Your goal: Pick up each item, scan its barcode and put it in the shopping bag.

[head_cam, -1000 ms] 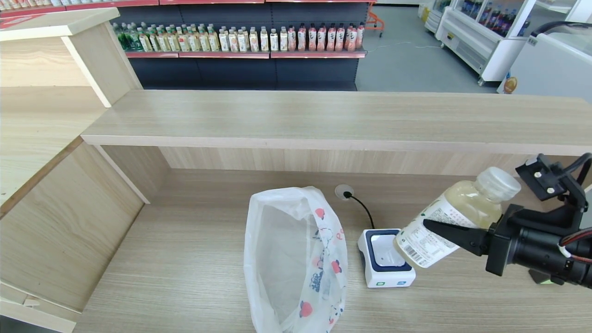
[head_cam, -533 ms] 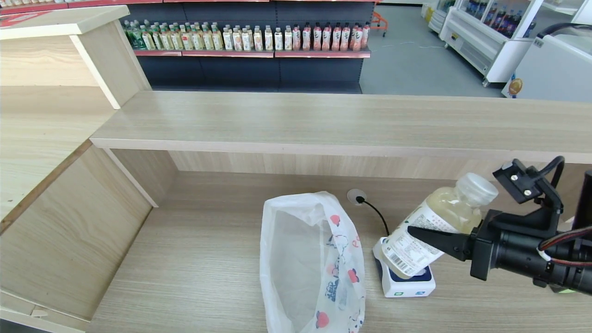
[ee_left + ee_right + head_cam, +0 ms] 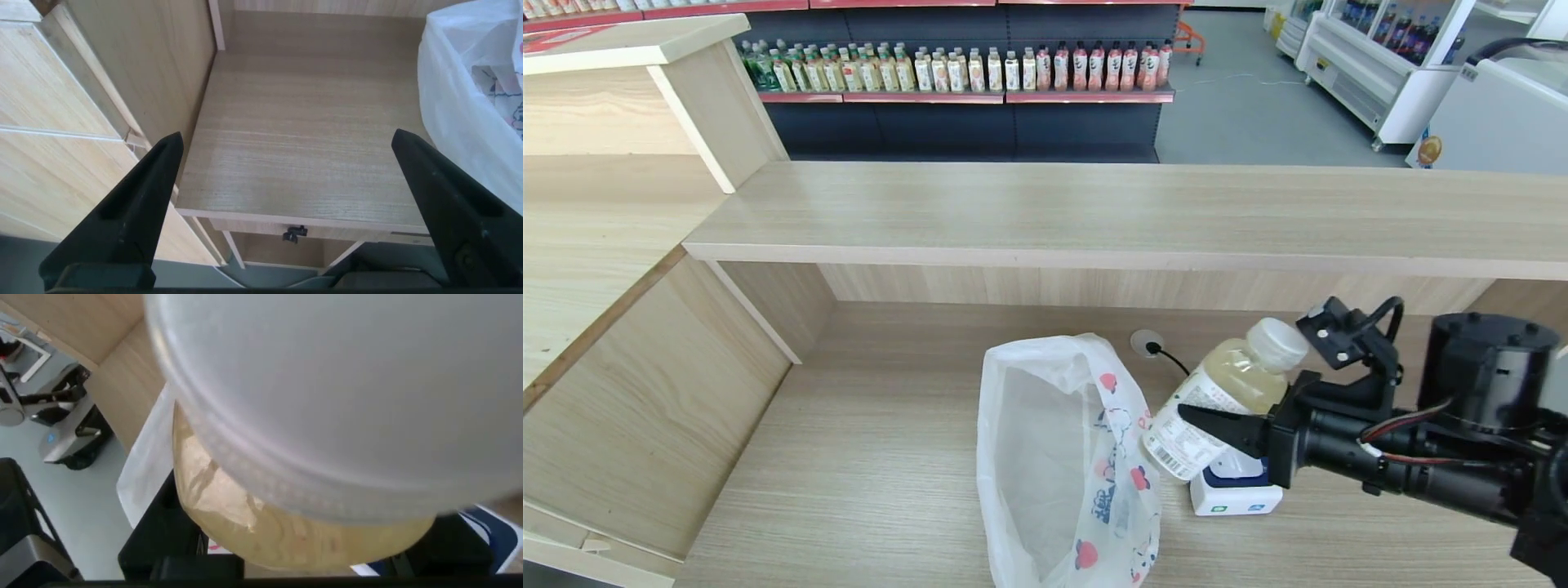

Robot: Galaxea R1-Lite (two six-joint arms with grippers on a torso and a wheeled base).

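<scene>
One bottle of pale juice, white-capped, tilted with its base low, is held above the single scanner, base just at the rim of the one shopping bag. The right gripper clamps its labelled body from the side. The scanner's cable runs back across the desk. The left gripper hangs over the desk's near edge, jaws wide and empty.

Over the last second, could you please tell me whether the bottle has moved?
Yes: the bottle has shifted left across the scanner, toward the shopping bag.
</scene>
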